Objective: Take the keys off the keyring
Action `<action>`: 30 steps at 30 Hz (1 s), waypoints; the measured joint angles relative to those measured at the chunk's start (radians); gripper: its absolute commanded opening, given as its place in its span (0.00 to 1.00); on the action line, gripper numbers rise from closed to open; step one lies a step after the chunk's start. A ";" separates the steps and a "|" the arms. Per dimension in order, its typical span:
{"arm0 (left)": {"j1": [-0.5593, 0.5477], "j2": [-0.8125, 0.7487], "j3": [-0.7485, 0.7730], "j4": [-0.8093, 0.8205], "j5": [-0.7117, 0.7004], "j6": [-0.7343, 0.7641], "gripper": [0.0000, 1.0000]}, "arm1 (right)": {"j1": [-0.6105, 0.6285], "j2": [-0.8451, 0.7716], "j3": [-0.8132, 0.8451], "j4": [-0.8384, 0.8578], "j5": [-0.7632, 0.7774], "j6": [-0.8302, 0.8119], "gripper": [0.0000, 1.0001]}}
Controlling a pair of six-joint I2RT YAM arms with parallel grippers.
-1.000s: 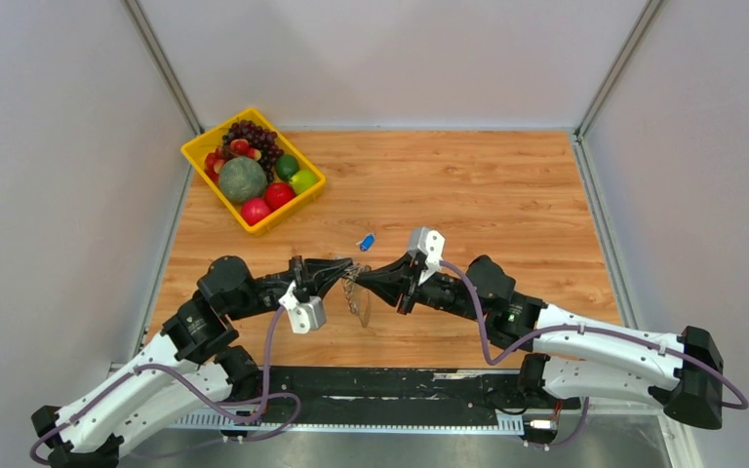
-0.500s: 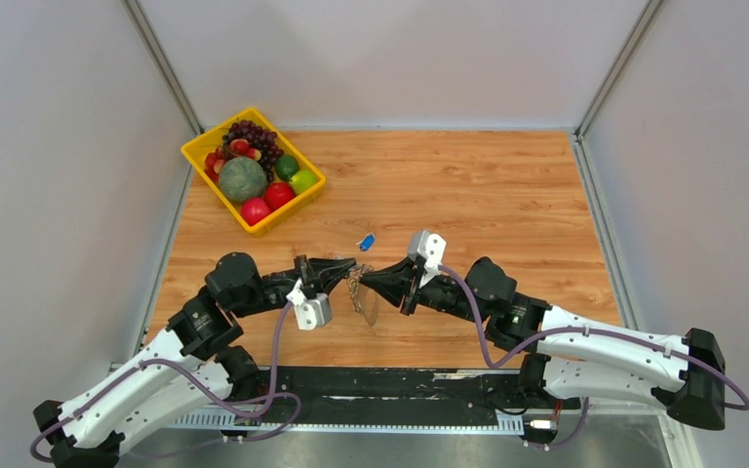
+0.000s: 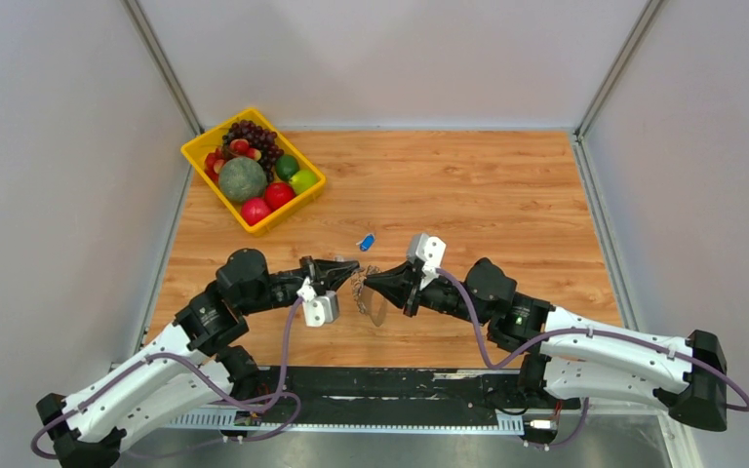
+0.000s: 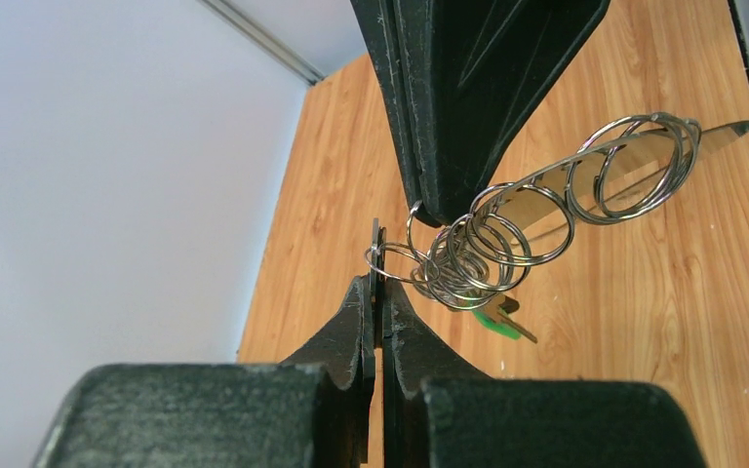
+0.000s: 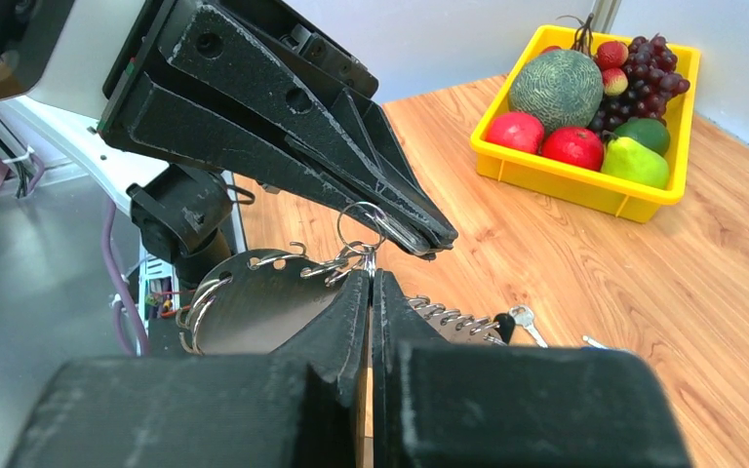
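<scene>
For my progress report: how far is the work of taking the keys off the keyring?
Done: perhaps one; a small blue item lies apart on the table. In hand: the left tool and right tool are both shut on the keyring, held up between them. To do: a green key hangs from it.

Wears white shells on left arm (image 3: 127,385) and right arm (image 3: 605,341), black at joints; trails purple cables (image 3: 481,331); ends in scuffed, black, wedge-shaped left hand (image 3: 354,263) and right hand (image 3: 369,278).
</scene>
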 measured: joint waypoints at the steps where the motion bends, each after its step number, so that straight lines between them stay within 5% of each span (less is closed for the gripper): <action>1: 0.000 0.004 0.000 -0.002 0.000 0.000 0.06 | 0.000 -0.001 0.000 -0.006 0.000 -0.001 0.00; 7: 0.000 0.011 0.000 -0.005 -0.019 -0.004 0.18 | 0.000 -0.021 0.000 -0.014 0.009 -0.004 0.00; 16: -0.001 0.008 0.000 -0.004 -0.057 -0.033 0.51 | 0.000 -0.037 0.000 -0.012 0.017 -0.005 0.00; 30: -0.001 -0.108 -0.034 0.013 -0.058 -0.089 0.59 | 0.000 -0.050 0.000 -0.065 0.014 -0.051 0.00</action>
